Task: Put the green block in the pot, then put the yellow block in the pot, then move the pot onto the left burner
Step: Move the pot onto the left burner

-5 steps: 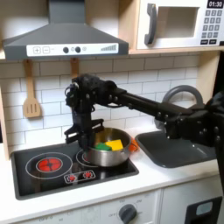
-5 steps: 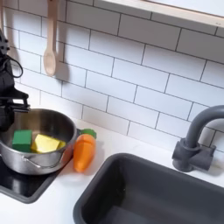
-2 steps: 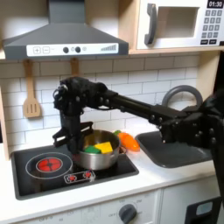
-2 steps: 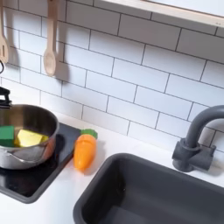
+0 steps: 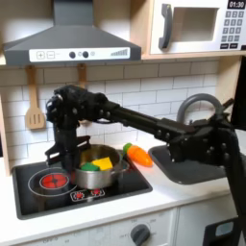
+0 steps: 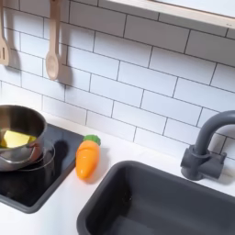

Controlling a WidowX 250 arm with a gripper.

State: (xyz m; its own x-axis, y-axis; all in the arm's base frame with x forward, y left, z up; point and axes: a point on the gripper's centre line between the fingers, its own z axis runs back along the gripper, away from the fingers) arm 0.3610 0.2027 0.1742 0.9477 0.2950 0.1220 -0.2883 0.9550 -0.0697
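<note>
The shiny steel pot (image 5: 97, 173) sits on the black stovetop (image 5: 125, 187) between the two burners, shifted toward the first exterior view's left. Inside it lie the green block (image 5: 88, 167) and the yellow block (image 5: 104, 164), side by side. My gripper (image 5: 66, 157) comes down at the pot's left rim and is shut on it. The red left burner (image 5: 52, 180) glows just in front of the gripper. In the second exterior view the pot (image 6: 16, 128) is cut by the left edge, with the yellow block (image 6: 15, 139) showing inside.
An orange carrot (image 5: 140, 155) (image 6: 86, 158) lies on the counter right of the stove. Beyond it are the dark sink (image 5: 187, 163) (image 6: 156, 204) and grey faucet (image 6: 204, 145). A wooden spatula (image 5: 35, 108) and spoon (image 6: 53, 44) hang on the tiled wall.
The gripper has carried the pot, with both blocks in it, leftward off the right burner. The carrot that was partly hidden behind the pot in the first exterior view now lies in plain sight.
</note>
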